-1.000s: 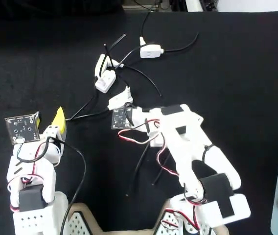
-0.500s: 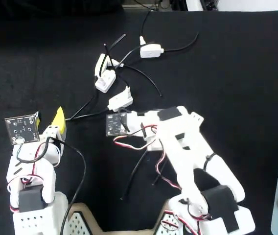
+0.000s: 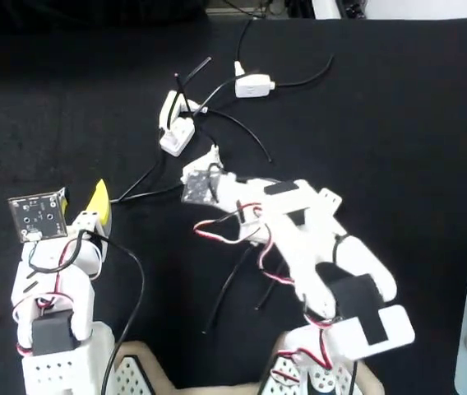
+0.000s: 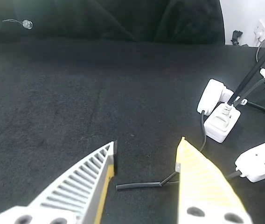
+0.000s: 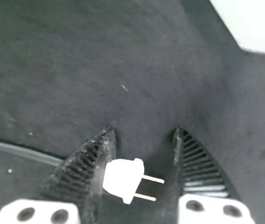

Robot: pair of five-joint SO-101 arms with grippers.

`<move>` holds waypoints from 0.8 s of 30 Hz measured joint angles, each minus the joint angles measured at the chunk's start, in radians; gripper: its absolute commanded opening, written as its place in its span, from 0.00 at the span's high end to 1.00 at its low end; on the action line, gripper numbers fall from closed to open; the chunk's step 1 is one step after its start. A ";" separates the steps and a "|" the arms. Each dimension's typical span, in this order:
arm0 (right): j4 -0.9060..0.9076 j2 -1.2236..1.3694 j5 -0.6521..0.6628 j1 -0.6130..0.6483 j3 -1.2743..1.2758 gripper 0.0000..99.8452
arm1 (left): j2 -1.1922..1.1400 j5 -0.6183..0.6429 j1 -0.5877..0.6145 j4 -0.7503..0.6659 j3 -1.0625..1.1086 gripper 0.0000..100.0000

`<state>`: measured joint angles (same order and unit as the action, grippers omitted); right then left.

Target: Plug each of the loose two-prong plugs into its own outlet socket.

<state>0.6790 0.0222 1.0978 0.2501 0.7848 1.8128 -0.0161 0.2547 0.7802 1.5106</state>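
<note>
Over the last second my right arm has pushed forward across the table (image 3: 398, 123). My right claw (image 5: 143, 135) now sits spread around a white two-prong plug (image 5: 122, 179). The plug lies on the table between the fingers, close against one of them, its prongs pointing toward the other, and it is not gripped yet. I judge this to be the pick-up step: close next, then carry it to a free socket. The white socket block (image 3: 176, 136) lies just beyond, with nothing plugged into it, and a second socket (image 3: 254, 85) lies farther back. My left arm has not moved, and my left claw (image 4: 147, 142) hangs spread above a loose black cord end (image 4: 139, 185).
</note>
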 measured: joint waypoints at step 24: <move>0.423 -0.400 0.000 -0.167 0.005 0.80 | 0.000 0.000 0.000 0.000 0.000 0.78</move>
<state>1.1024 -0.3782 1.0978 0.0829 0.7894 1.8128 -0.0161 0.2547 0.7802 1.5106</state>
